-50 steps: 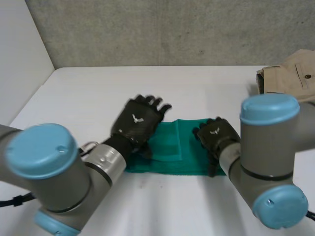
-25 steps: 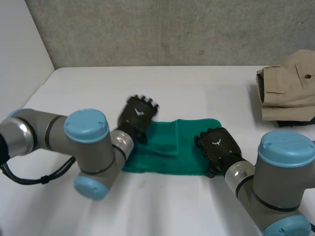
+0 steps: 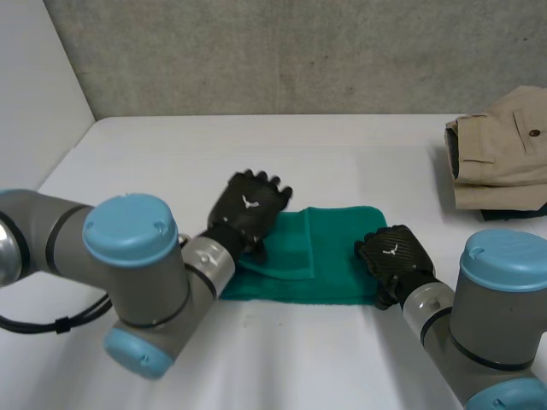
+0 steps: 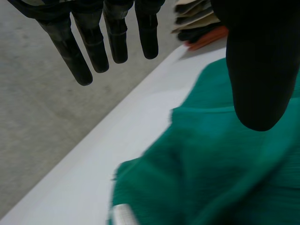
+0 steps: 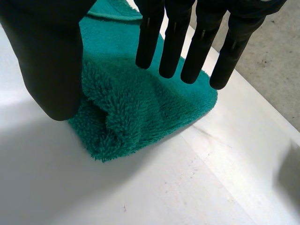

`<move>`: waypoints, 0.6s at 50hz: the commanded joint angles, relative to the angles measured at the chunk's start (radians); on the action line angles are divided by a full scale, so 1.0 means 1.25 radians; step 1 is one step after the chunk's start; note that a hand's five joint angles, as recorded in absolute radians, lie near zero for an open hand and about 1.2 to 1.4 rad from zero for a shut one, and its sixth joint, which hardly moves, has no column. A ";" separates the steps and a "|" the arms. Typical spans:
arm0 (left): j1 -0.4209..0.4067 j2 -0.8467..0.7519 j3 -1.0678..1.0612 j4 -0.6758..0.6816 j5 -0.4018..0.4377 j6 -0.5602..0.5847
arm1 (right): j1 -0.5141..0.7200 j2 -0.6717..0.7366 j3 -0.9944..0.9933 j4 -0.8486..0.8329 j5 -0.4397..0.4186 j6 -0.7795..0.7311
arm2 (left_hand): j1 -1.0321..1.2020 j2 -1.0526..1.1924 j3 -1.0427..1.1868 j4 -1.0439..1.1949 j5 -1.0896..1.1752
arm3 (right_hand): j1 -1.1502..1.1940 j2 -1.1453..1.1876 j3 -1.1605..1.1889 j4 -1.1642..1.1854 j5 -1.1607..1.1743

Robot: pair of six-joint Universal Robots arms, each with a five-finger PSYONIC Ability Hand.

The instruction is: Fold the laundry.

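Green towel [image 3: 338, 260] lay on the white worktop [image 3: 171, 154] directly in front of the robot, long axis running side to side between the two arms, with an upper layer already doubled over its left part. Left hand [image 3: 248, 209] was above the towel's left end; in its wrist view its fingers [image 4: 75, 51] were straight and spread well apart from the thumb, holding nothing, with the terry cloth [image 4: 211, 178] under the palm. Right hand [image 3: 393, 256] was at the towel's right near corner; its wrist view showed the hand [image 5: 51, 61] with fingers straight, thumb apart, nothing clamped, and the corner of the cloth [image 5: 140, 108] rucked up into a small hump just beneath thumb and fingertips. Each hand was therefore nearer its own end, and neither had to cross over. Judgement: the coming move was the left hand's, at the doubled left part, while the right hand stayed still at its corner; that hump lay between the right thumb and fingers and would be the easiest bit to pinch for carrying the right end leftward along the long axis. Room: bare worktop beyond the towel's far edge and to its left; near edge of the cloth close to both forearms. Beige garments [image 3: 500, 154] sat at the far right, well apart from the towel and out of the folding path.
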 commanded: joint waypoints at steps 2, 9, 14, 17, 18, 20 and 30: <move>-0.013 0.000 -0.034 0.000 0.006 0.003 | 0.000 0.000 0.001 0.000 0.000 0.000 | 0.029 0.030 0.030 0.027 0.026 | 0.070 0.072 0.066 0.067 0.065; -0.005 -0.058 0.015 0.002 0.006 0.010 | 0.000 0.002 0.001 0.000 0.000 0.000 | 0.029 0.030 0.030 0.027 0.026 | 0.070 0.072 0.066 0.067 0.065; 0.000 -0.123 0.072 0.000 0.004 0.033 | 0.000 0.002 0.002 0.000 0.000 0.000 | 0.032 0.033 0.032 0.029 0.028 | 0.070 0.072 0.066 0.067 0.065; 0.014 -0.160 0.114 0.005 -0.001 0.059 | 0.000 0.002 0.002 0.000 0.000 0.000 | 0.036 0.037 0.037 0.034 0.033 | 0.070 0.072 0.066 0.067 0.065; 0.018 -0.168 0.126 0.009 -0.002 0.064 | 0.000 0.002 0.002 0.000 0.000 0.000 | 0.039 0.040 0.039 0.036 0.035 | 0.072 0.074 0.068 0.069 0.068; 0.025 -0.186 0.156 0.014 -0.013 0.070 | 0.000 0.002 0.002 0.000 0.001 0.000 | 0.046 0.047 0.046 0.043 0.042 | 0.074 0.076 0.071 0.072 0.070; 0.081 -0.254 0.327 0.042 -0.282 0.085 | -0.002 0.002 0.005 0.000 0.014 -0.001 | 0.060 0.061 0.060 0.057 0.056 | 0.119 0.121 0.115 0.116 0.115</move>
